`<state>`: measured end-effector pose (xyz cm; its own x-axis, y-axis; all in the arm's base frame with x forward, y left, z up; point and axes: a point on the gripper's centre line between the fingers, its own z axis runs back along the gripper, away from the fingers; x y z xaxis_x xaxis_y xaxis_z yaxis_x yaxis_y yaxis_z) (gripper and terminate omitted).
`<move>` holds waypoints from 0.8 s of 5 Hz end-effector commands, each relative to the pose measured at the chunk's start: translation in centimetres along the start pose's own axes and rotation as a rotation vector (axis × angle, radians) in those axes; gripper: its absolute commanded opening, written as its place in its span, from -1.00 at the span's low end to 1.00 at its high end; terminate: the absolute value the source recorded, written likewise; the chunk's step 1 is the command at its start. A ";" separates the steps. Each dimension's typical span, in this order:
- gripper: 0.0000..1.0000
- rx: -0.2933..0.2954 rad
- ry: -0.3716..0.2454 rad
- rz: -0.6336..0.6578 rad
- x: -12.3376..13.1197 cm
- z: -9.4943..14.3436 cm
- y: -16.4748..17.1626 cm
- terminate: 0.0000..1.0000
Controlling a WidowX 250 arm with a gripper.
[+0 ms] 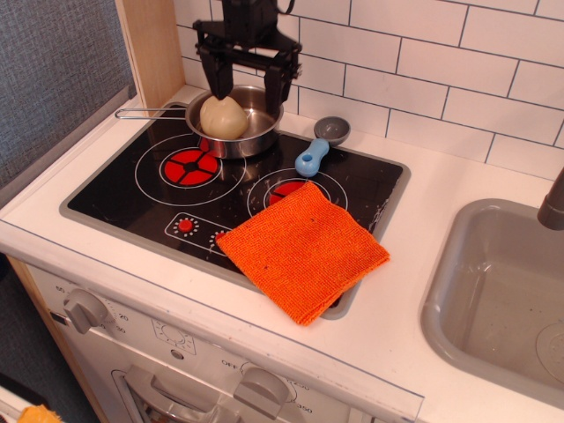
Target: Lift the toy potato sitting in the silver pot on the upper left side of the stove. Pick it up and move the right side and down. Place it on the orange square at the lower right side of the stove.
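Note:
The pale beige toy potato (223, 117) sits in the silver pot (249, 141) on the upper left burner of the black stove (159, 189). The pot's thin handle points left. My gripper (246, 92) hangs open just above and behind the pot, with one finger (216, 84) at the potato's top and the other (274, 86) over the pot's right rim. The orange square cloth (302, 249) lies on the stove's lower right corner, overhanging the rim.
A blue-handled grey scoop (319, 145) lies at the stove's back right, next to the pot. A grey sink basin (493, 300) is at the right. A white tiled wall stands behind, and a wooden panel (150, 48) at the back left.

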<state>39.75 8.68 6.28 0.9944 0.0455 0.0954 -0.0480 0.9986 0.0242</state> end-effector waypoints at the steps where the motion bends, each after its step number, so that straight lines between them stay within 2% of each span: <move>1: 1.00 0.034 0.023 -0.002 1.8 -1.4 0.7 -1.00; 3: 1.00 0.077 0.067 0.008 1.6 -1.5 2.4 -1.00; 4: 1.00 0.067 0.083 0.003 1.3 -1.4 2.7 -1.00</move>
<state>41.11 11.02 4.16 0.9987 0.0498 -0.0080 -0.0490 0.9952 0.0850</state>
